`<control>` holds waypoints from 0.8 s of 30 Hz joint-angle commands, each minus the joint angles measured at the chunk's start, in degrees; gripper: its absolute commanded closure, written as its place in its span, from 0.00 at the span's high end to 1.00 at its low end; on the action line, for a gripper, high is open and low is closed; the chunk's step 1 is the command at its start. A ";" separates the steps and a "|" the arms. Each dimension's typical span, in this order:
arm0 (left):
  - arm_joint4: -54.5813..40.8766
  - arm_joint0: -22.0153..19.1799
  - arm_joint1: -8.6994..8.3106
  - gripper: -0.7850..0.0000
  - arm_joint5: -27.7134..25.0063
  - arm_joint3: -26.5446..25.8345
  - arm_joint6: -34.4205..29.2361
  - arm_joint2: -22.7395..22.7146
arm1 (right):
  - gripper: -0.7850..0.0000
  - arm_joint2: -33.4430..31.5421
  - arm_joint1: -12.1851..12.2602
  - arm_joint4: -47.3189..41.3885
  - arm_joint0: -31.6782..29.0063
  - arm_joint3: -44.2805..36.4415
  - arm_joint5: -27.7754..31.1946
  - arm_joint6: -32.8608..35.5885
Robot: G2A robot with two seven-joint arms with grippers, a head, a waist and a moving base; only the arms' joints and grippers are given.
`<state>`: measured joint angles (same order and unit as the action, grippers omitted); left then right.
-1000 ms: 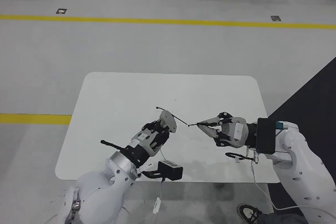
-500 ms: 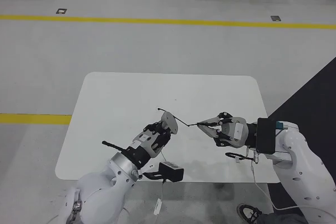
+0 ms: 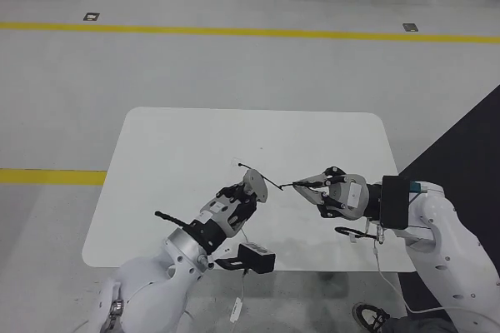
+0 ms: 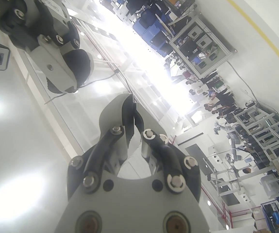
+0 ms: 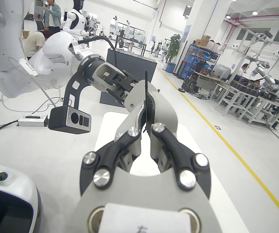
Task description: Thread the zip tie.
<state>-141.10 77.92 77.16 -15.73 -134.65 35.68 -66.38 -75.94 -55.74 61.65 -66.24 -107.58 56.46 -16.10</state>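
Observation:
A thin black zip tie (image 3: 271, 182) hangs in the air above the white table (image 3: 192, 141). My left gripper (image 3: 256, 184) is shut on one stretch of it, and a free end sticks out toward the table's far edge. My right gripper (image 3: 301, 186) faces it from the right, a short gap away, shut on another black piece of the tie. In the right wrist view the toothed strip (image 5: 146, 90) stands up between my right gripper's (image 5: 146, 98) fingers. In the left wrist view my left gripper (image 4: 132, 104) is pinched shut, and the right gripper (image 4: 65, 88) holds a thin strand (image 4: 98, 80) pointing toward it.
Both grippers hover over the table's near half, toward the right. A dark panel (image 3: 483, 141) stands off the table's right edge. Yellow floor lines (image 3: 233, 32) run beyond the table.
My left gripper has shifted slightly right and toward the near edge with the tie, closing on the right gripper. The right arm has kept still.

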 commanded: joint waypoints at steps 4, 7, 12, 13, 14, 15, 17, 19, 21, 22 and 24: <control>-0.14 -0.25 0.10 0.00 -0.50 0.00 -0.40 -0.47 | 0.00 0.12 -0.09 -0.58 -0.24 -0.67 -0.19 0.87; -0.12 -0.27 0.14 0.00 -0.70 0.00 -0.48 -0.68 | 0.00 0.12 -0.13 -0.75 -0.46 -0.75 0.09 1.17; 0.19 -0.23 0.23 0.00 -0.50 0.00 -2.01 -1.43 | 0.00 -0.49 -0.15 -1.01 -0.74 -0.19 0.47 1.15; 0.18 -0.19 0.24 0.00 -0.37 0.00 -2.24 -1.50 | 0.00 -0.60 -0.15 -1.07 -0.76 -0.13 0.54 1.17; 0.11 -0.14 0.26 0.00 -0.22 0.00 -2.29 -1.49 | 0.00 -0.71 -0.17 -1.14 -0.79 -0.11 0.50 1.16; 0.03 -0.16 0.27 0.00 -0.11 0.00 -2.27 -1.50 | 0.00 -0.85 -0.17 -1.13 -0.77 -0.15 0.47 1.18; 0.06 -0.15 0.30 0.00 0.05 0.00 -2.29 -1.49 | 0.00 -0.90 -0.21 -1.25 -0.83 -0.33 0.53 1.19; 0.30 -0.05 0.31 0.00 0.12 0.00 -2.23 -1.37 | 0.00 -0.89 -0.27 -1.33 -0.83 -0.55 0.29 1.26; 0.55 0.17 0.32 0.00 0.13 0.00 -2.07 -1.16 | 0.00 -0.85 -0.33 -1.35 -0.77 -0.70 0.13 1.30; 0.66 0.25 0.33 0.00 0.17 0.00 -2.10 -1.06 | 0.00 -0.87 -0.35 -1.33 -0.74 -0.72 0.01 1.30; 0.82 0.36 0.36 0.00 0.31 0.00 -2.08 -0.83 | 0.00 -1.03 -0.39 -1.20 -0.74 -0.76 -0.09 1.23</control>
<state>-140.35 78.25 77.50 -15.46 -134.65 33.63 -67.28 -76.92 -56.12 60.38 -66.97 -108.32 56.37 -14.82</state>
